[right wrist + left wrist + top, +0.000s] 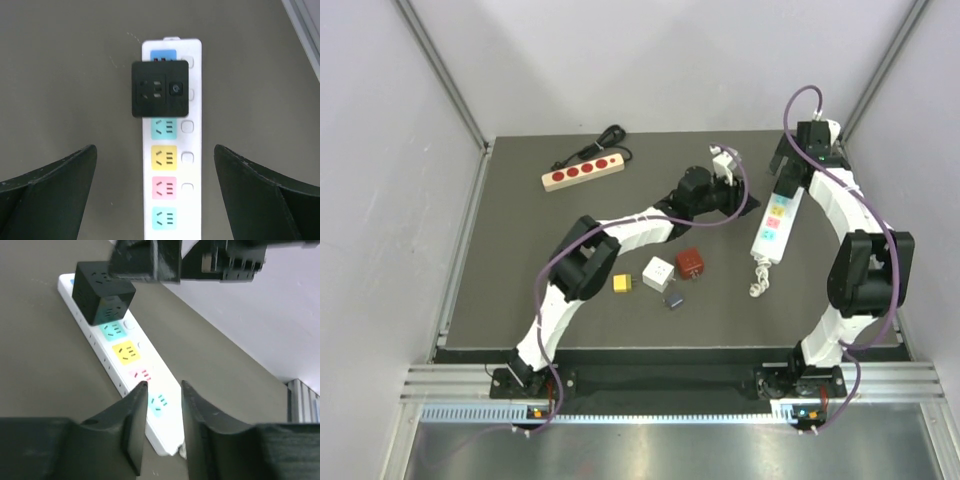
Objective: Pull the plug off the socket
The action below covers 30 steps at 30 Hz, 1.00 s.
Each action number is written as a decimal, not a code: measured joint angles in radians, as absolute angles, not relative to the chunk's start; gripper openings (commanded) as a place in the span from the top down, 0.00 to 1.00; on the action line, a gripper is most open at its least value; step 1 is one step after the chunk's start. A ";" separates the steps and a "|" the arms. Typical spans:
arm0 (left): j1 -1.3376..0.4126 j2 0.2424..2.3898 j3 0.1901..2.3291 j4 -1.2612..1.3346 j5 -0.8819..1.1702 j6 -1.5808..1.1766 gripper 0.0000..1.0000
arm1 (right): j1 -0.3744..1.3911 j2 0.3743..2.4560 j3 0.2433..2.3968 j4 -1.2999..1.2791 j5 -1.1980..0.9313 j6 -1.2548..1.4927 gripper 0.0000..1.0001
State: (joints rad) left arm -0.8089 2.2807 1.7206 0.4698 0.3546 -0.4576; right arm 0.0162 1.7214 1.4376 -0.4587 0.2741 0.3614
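Bench (520, 280), contents from left to right in the overhead view.

1. Wooden power strip (582, 172), upper left, red sockets, not involved.
2. Four small blocks (658, 272), centre: yellow, white, red-brown, dark; loose.
3. Left claw (162, 390), right of centre. Its fingers are narrow and hold nothing, and it is aimed at the lower end of the white strip.
4. White power strip (190, 220), right side, lying lengthwise with coloured sockets.
5. Black plug (160, 89), a cube seated near the strip's upper end, one socket below the top.
6. Right claw (155, 147), far right, spread wide and empty, with the plug ahead of its fingertips.

Step in hand: approach; the plug is not yet gripped and is fully seated. Next move, as judged: the right claw advances to straddle the cube, closes on its sides and pulls straight off. The left claw probably needs to pin the strip.
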 measured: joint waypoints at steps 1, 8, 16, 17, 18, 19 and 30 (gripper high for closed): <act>-0.810 2.322 1.768 0.471 0.367 -0.455 0.68 | 0.015 1.739 1.460 -0.459 0.276 0.361 0.00; -0.818 2.521 1.954 0.474 0.429 -0.471 0.69 | 0.014 1.848 1.606 -0.474 0.281 0.359 0.00; -0.860 2.644 2.050 0.487 0.467 -0.513 0.71 | 0.003 1.939 1.665 -0.480 0.302 0.360 0.00; -0.870 2.659 2.069 0.486 0.463 -0.517 0.74 | -0.003 1.952 1.665 -0.480 0.303 0.360 0.00; -0.880 2.677 2.092 0.487 0.460 -0.522 0.77 | -0.007 1.963 1.665 -0.480 0.305 0.359 0.00; -0.889 2.692 2.113 0.486 0.455 -0.528 0.82 | -0.013 1.976 1.665 -0.479 0.308 0.359 0.00; -0.910 2.755 2.173 0.480 0.382 -0.599 0.91 | -0.029 2.041 1.665 -0.455 0.319 0.341 0.02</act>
State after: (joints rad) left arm -0.9100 2.7552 2.1735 0.4797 0.3817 -0.5995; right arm -0.0292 2.0411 1.6646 -0.4545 0.3191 0.3408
